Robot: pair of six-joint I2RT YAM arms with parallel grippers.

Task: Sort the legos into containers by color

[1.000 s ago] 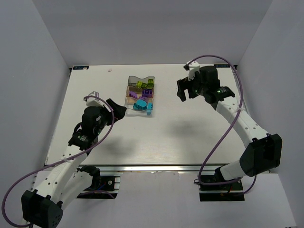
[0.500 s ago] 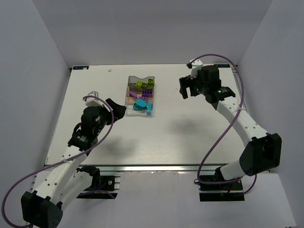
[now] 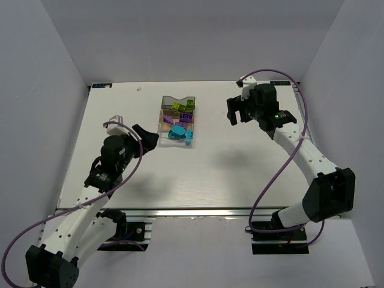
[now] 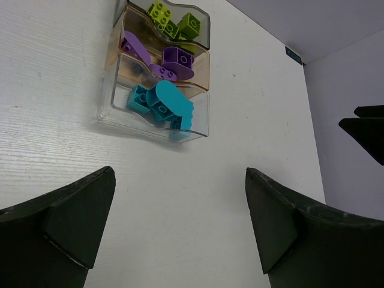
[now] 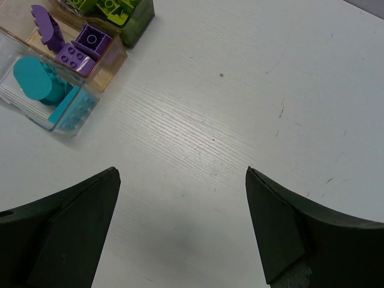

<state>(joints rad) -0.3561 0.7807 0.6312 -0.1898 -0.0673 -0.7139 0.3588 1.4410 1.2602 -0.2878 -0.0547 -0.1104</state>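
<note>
Three containers stand in a row at the table's far middle: a smoky grey one with lime green legos, an amber one with purple legos, and a clear one with cyan legos. My left gripper is open and empty, just left of the clear container. The left wrist view shows its jaws wide over bare table, with the cyan legos ahead. My right gripper hangs open and empty to the right of the row, and in its wrist view the gripper is above bare table.
Grey walls close in the white table on three sides. A small dark tag sits at the far left corner. Purple cables loop beside both arms. The right gripper's dark fingers show at the edge of the left wrist view.
My right gripper has shifted slightly to the right. The left arm has barely moved. The legos and containers have not moved.
</note>
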